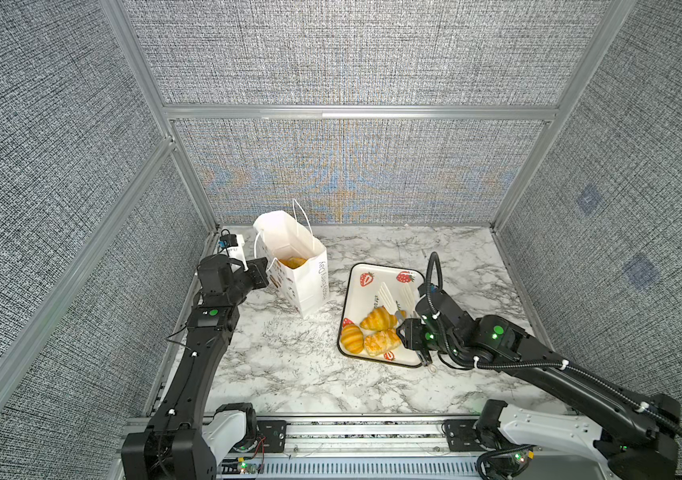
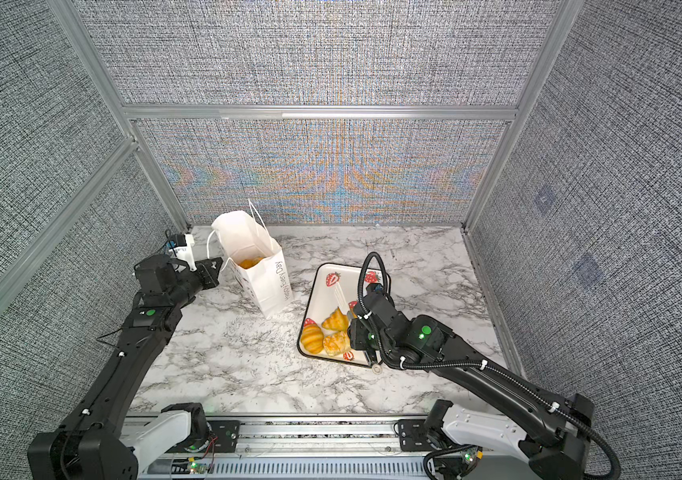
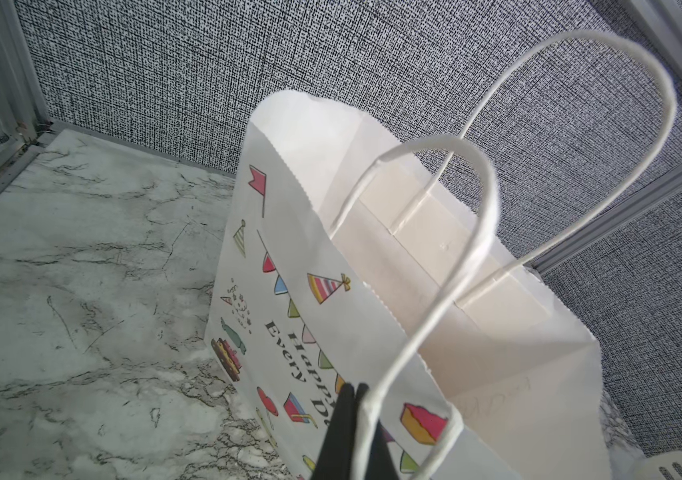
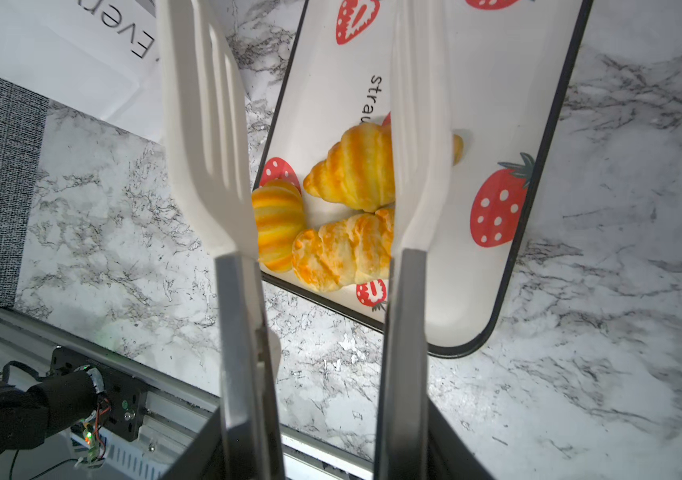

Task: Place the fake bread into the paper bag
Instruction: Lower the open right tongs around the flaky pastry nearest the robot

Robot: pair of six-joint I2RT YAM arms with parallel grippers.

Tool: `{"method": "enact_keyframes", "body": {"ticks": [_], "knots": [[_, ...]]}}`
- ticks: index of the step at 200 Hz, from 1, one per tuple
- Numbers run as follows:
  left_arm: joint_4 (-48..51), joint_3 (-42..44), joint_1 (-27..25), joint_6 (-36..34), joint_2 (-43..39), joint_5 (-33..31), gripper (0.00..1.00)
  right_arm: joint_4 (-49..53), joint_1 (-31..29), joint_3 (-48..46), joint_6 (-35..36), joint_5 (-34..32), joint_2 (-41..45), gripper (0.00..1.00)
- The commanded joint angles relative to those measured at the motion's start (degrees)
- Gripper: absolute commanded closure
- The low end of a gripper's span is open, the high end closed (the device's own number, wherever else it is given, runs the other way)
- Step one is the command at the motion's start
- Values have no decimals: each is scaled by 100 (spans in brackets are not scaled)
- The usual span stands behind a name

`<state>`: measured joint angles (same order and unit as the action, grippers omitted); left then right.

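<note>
The right gripper, clamped on tongs, is poising their spread blades over three bread pieces on the tray: light, glossy, probably slippery, best squeezed mid-body. Beyond, the left gripper is pinching the handle of the bag.

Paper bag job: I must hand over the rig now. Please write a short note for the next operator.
The left end effector is shut on the near cord handle of the paper bag, which stands open.
The right end effector is holding the white slotted tongs, blades apart over the strawberry tray.
Done: some fake bread lies in the bag; the count is hidden.
Left: three pieces on the tray, a croissant, a ridged roll and a flaky croissant; none gripped yet.
</note>
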<state>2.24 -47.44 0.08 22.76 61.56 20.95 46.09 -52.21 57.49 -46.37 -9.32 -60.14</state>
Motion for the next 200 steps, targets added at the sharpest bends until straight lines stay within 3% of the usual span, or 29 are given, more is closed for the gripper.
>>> {"method": "enact_keyframes", "body": {"ticks": [1,200], "knots": [[-66,-14,-7,-26,11,22,100,103,-44,-144,-302,123,61,48],[-33,-35,-11,-63,22,-30,100,-208,-449,-1537,-1129,447,635,45]]}}
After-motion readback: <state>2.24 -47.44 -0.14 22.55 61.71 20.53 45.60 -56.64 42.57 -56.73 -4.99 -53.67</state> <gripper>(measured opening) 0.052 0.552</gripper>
